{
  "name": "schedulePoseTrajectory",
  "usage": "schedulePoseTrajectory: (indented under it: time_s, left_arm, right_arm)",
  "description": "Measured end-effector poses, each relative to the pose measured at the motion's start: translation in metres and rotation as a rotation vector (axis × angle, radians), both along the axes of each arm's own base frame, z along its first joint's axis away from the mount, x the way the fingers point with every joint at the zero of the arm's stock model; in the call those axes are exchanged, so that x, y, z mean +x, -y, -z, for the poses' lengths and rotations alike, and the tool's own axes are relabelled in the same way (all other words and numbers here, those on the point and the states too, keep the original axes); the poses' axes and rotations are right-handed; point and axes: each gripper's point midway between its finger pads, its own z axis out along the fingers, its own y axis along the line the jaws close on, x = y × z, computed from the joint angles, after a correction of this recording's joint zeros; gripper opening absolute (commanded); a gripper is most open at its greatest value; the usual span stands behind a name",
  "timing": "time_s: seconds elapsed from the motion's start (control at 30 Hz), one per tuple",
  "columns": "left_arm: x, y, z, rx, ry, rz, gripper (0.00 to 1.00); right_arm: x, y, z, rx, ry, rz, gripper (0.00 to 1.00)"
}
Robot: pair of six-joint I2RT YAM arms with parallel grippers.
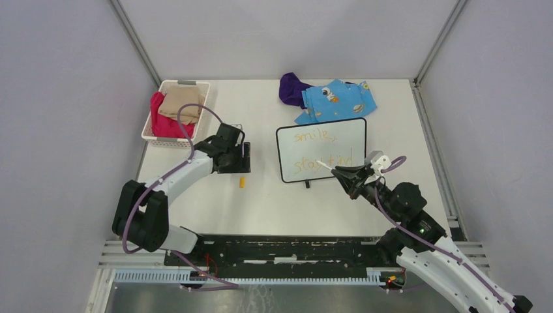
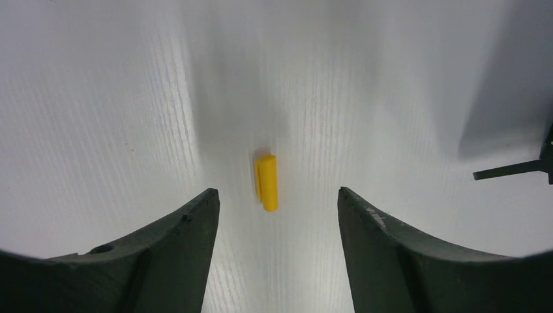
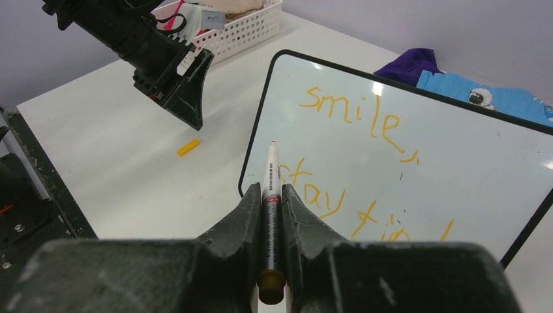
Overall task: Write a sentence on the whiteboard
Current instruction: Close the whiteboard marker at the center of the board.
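Low in the right of the top view, the right gripper (image 1: pixel 339 173) is pinching a white marker (image 1: pixel 321 165), its jaws closed tight on the barrel. In the right wrist view that gripper (image 3: pixel 270 192) is clamping the marker (image 3: pixel 271 173) along its length, with the tip pointing out toward the whiteboard (image 3: pixel 456 169). Whether the tip is touching the board I cannot tell.

At centre left, the left gripper (image 1: pixel 242 160) is hanging over the table (image 1: pixel 261 202), spread wide and holding nothing. Its wrist view is showing both fingers of the gripper (image 2: pixel 278 195) apart, with a small yellow cap (image 2: pixel 267 182) lying on the table in the gap between them. From above, the cap (image 1: pixel 242 182) is lying just below that gripper, left of the board.

At the middle of the frame, the whiteboard (image 1: pixel 345 134) is lying slightly tilted on the table. An orange sentence (image 1: pixel 312 137) is running across it in two lines: "smile," above and a line beginning "stay" (image 3: pixel 355 114) below, its last word hard to read.

Farther up, a blue cloth (image 1: pixel 336 101) and a purple cloth (image 1: pixel 291 88) are lying beside each other just beyond the board. At upper left, a white basket (image 1: pixel 149 127) is holding pink and tan fabric.
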Motion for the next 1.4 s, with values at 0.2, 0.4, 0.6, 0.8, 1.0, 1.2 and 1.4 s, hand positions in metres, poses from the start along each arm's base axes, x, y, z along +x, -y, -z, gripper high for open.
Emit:
schedulePoseTrajectory:
  time_s: [0.2,0.4,0.6,0.8,1.0,1.2,1.4]
  left_arm:
    - [-0.001,0.002,0.008,0.012,-0.032,0.008,0.62]
    - [-0.005,0.000,0.025,0.058,-0.074,0.008,0.53]
    - [-0.008,-0.003,0.038,0.089,-0.109,0.009,0.51]
    - [-0.009,-0.003,0.044,0.098,-0.110,0.010,0.48]
    - [-0.012,-0.004,0.056,0.120,-0.138,0.012,0.40]
    - [-0.009,-0.005,0.058,0.129,-0.131,0.007,0.32]
    - [-0.006,-0.006,0.057,0.137,-0.122,-0.003,0.29]
  right_arm:
    - [-0.001,0.001,0.010,-0.037,-0.030,-0.001,0.00]
    - [0.000,0.000,0.010,-0.056,-0.034,-0.005,0.00]
    - [-0.001,-0.002,0.010,-0.058,-0.036,-0.015,0.00]
    - [-0.001,-0.002,0.009,-0.057,-0.034,-0.020,0.00]
    - [0.000,0.000,0.008,-0.061,-0.026,-0.005,0.00]
    - [0.000,0.004,0.005,-0.061,-0.004,0.011,0.00]
    - [0.001,0.007,0.002,-0.061,0.008,0.025,0.00]
